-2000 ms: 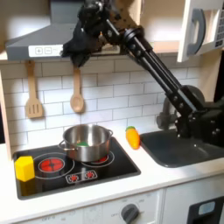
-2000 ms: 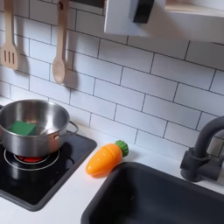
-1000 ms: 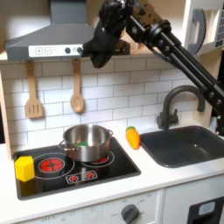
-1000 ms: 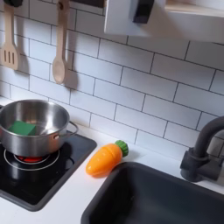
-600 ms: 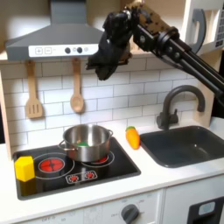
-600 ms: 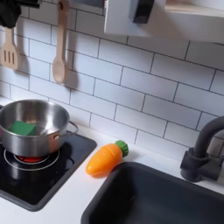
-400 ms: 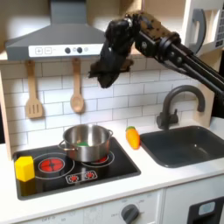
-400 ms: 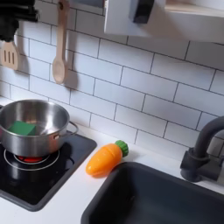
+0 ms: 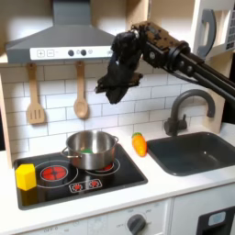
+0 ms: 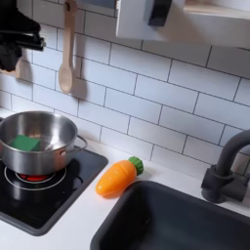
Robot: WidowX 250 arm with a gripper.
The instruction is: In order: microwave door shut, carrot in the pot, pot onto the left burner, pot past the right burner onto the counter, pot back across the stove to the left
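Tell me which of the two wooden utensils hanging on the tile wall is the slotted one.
The spatula, the one further toward the first exterior view's left. Its flat blade has slots, while the spoon beside it has a plain oval bowl.

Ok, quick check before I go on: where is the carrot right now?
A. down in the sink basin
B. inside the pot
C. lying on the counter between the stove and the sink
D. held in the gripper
C. The carrot lies on the pale counter between the stove and the sink, outside the pot, with the gripper up in the air above it.
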